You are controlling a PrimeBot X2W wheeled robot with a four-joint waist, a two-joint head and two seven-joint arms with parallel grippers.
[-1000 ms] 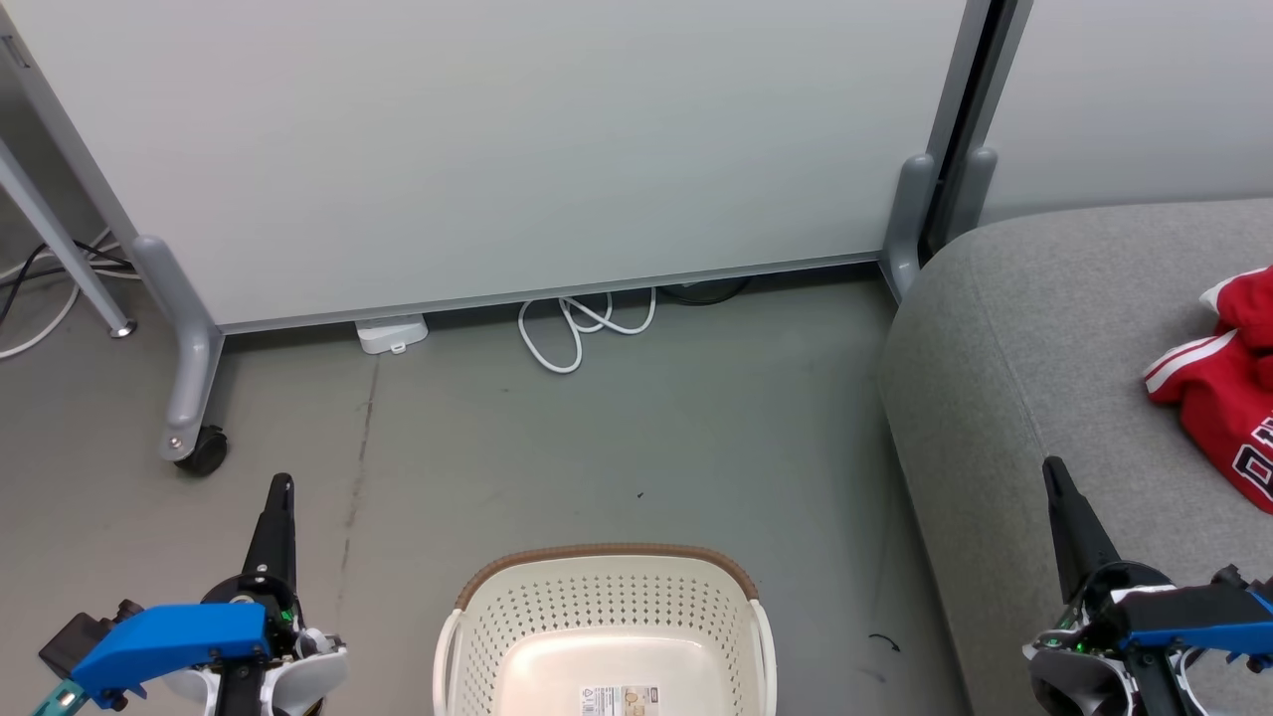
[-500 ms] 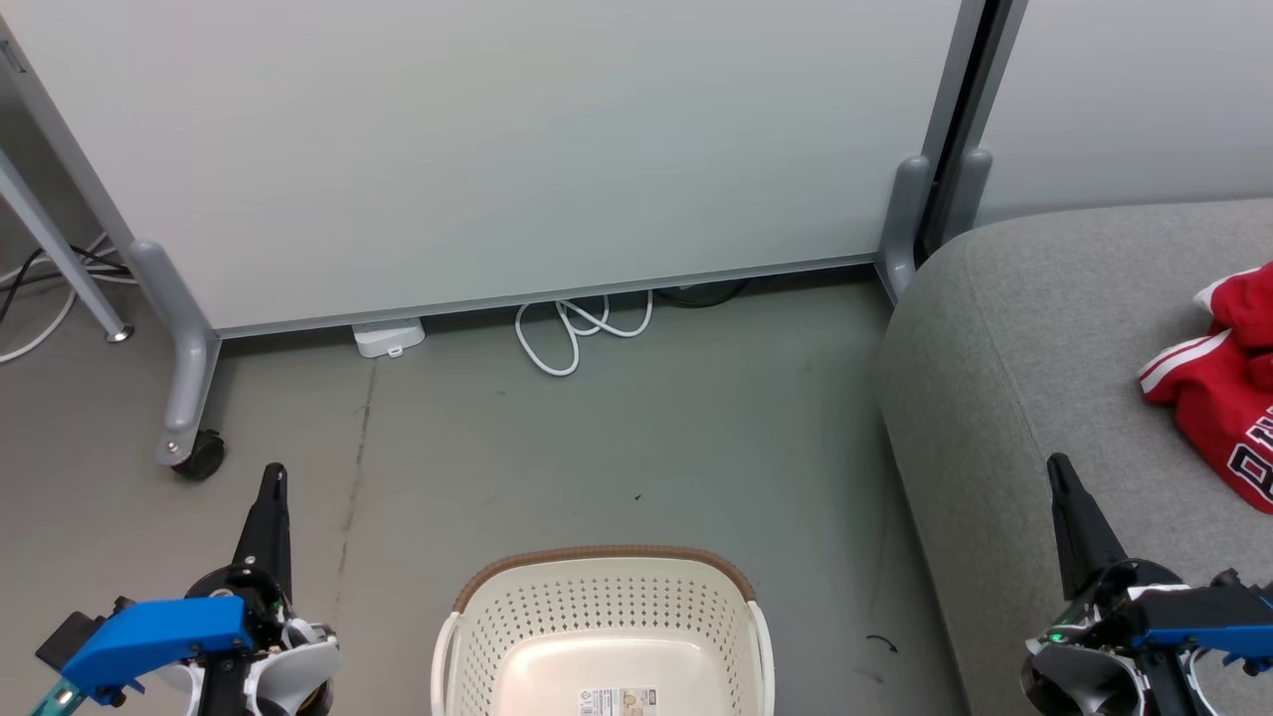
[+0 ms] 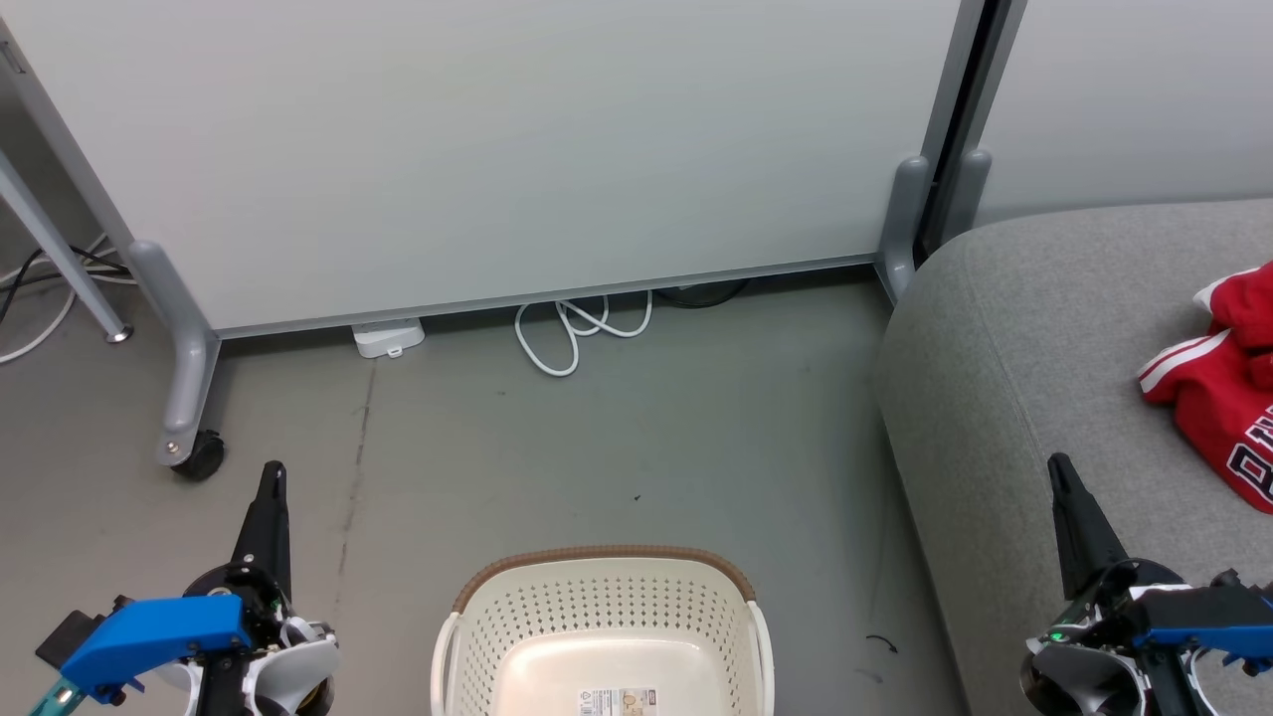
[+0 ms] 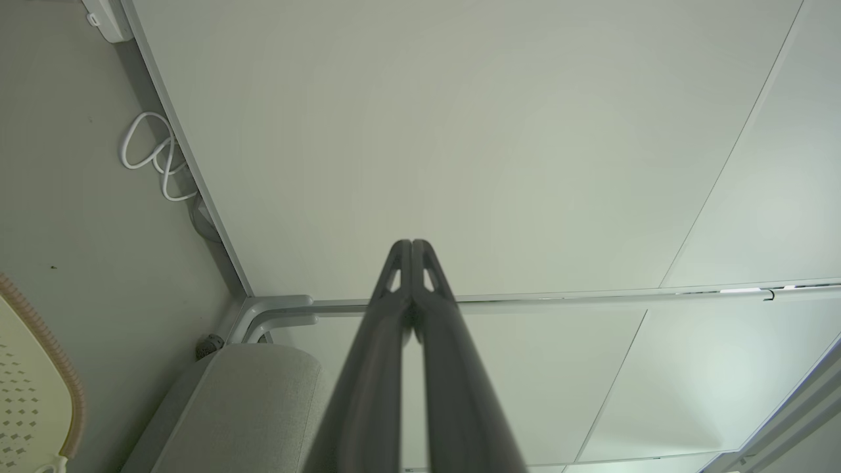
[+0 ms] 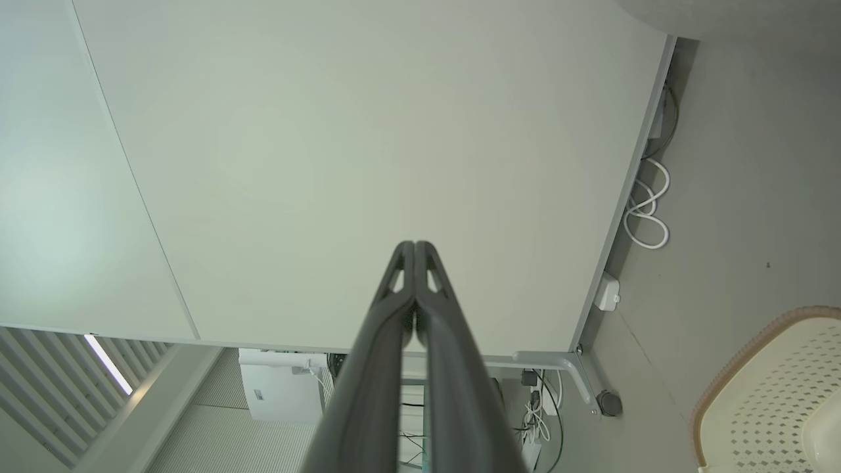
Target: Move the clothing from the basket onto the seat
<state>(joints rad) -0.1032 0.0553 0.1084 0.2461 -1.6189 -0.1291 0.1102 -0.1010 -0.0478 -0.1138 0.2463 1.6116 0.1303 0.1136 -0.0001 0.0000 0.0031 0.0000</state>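
The basket [image 3: 602, 553] stands on the floor [image 3: 636, 428] at the bottom middle of the head view, cut off by the lower edge. Its brown rim and perforated far wall show, and a label [image 3: 619, 700] lies on its pale bottom.

The seat [image 3: 1004, 378] is to the right of the basket, with a strip of floor between them. The clothing [image 3: 1215, 398] lies on top of the seat, well in from its rounded left corner and left edge, and is cut off by the right edge of the view. It is a crumpled red heap with white striped trim along its left side and block lettering at its lower right.

The left gripper [image 3: 271, 469] hangs over the floor left of the basket, well apart from it, its fingers pointing up the view. In the left wrist view the two fingers are pressed together along their tips, with nothing between them.

The right gripper [image 3: 1057, 462] hangs over the seat's left edge, near the clothing but apart from it. In the right wrist view its fingers also meet at the tips and hold nothing.

Behind the basket a pale panel [image 3: 497, 149] stands on a leg with a castor [image 3: 202, 455]. A white cable [image 3: 577, 333] loops on the floor along the panel's lower edge.
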